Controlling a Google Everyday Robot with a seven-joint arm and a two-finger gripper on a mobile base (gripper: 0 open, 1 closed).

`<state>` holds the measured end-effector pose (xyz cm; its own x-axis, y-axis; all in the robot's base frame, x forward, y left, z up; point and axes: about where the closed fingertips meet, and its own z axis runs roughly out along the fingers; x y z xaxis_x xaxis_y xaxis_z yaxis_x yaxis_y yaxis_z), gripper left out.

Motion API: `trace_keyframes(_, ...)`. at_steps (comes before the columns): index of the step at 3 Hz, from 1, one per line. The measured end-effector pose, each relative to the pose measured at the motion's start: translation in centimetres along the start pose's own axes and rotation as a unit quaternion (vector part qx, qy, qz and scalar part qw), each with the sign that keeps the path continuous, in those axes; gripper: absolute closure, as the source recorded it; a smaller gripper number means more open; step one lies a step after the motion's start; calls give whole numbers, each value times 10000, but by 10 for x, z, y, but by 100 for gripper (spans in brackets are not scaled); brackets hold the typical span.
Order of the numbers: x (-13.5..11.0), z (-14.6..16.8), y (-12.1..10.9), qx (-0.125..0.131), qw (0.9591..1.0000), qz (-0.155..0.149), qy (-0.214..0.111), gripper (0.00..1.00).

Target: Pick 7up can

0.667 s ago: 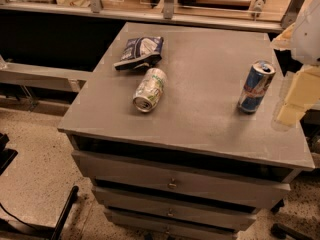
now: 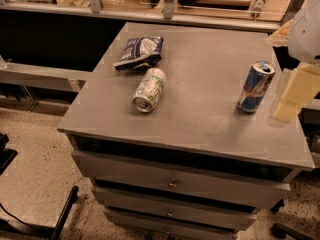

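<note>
The 7up can (image 2: 149,89) is silver-white with green markings and lies on its side near the middle-left of the grey cabinet top (image 2: 200,119), its shiny end facing the front. My gripper (image 2: 292,96) hangs at the right edge of the view, cream-coloured, just right of an upright blue-and-silver can (image 2: 256,86) and far to the right of the 7up can. It holds nothing that I can see.
A blue-and-white foil snack bag (image 2: 139,51) lies just behind the 7up can. The cabinet has several drawers (image 2: 172,184) below its top. A counter with rails (image 2: 165,4) runs along the back. Dark chair legs (image 2: 65,214) stand on the floor at the lower left.
The gripper has shifted slightly at the right edge; the cans and the bag have not moved on the top.
</note>
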<state>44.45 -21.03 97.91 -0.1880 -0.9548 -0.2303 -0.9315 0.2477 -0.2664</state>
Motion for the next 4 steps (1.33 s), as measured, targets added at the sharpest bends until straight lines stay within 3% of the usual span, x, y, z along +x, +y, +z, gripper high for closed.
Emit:
trace_keyframes(1,-29,2,-22,163,9983,-513,-222,0)
trace_keyframes(2,-72,15,-41,199,9904,-1297,-434,0)
trace_keyframes(3,-120,44,-55,115,9774,-2058,-465,0)
trace_keyframes(4,-154,89,-72,-26,9655,-2574,-389,0)
